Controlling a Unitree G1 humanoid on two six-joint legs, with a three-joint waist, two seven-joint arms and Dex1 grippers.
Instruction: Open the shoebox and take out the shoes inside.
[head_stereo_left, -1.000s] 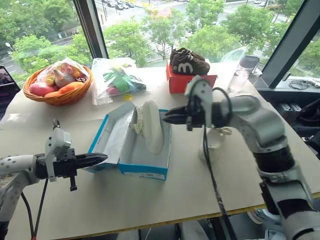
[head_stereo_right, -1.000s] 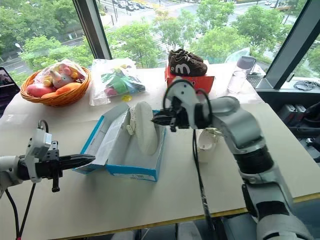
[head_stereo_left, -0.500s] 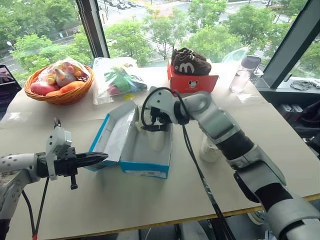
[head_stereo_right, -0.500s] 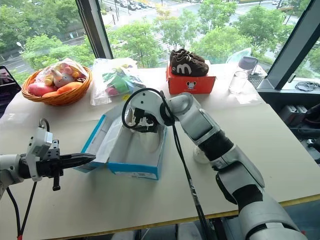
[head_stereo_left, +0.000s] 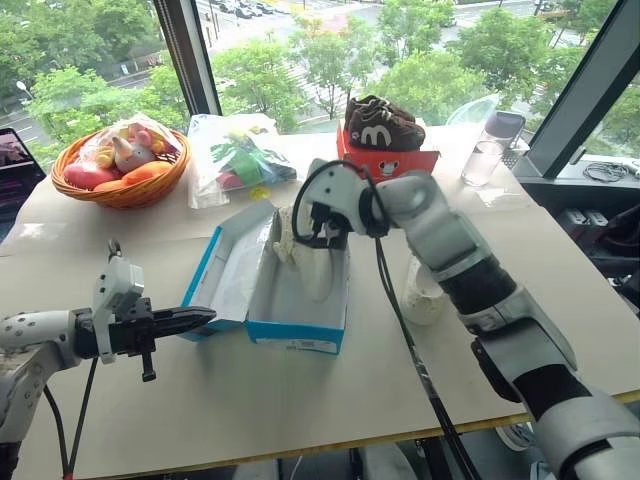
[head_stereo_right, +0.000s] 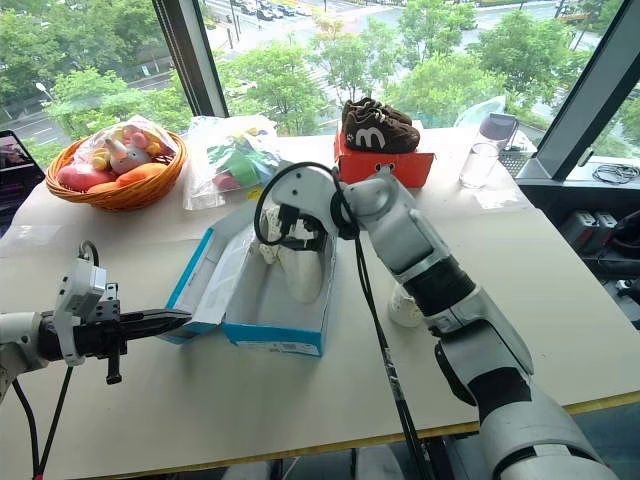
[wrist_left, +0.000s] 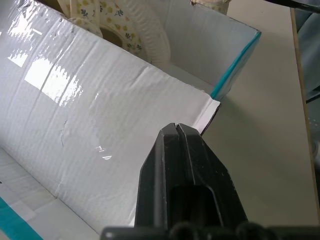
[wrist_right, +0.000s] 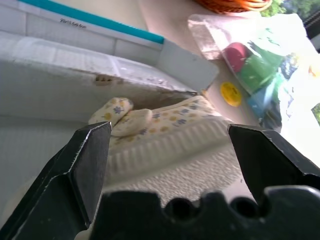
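Here the shoebox (head_stereo_left: 270, 285) lid is pinned back by the closed left end effector (head_stereo_left: 200, 319), so the wide-open right end effector (wrist_right: 170, 150) can be set over the shoe (head_stereo_left: 312, 262) inside.

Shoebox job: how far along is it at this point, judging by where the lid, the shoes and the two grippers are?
Done: the blue shoebox lies open, with the shut left gripper at its lid. One cream shoe already sits on the table to the box's right. In hand: the right gripper, jaws wide open, is over the second shoe inside the box, not gripping it. Left: grasp that shoe and lift it out.
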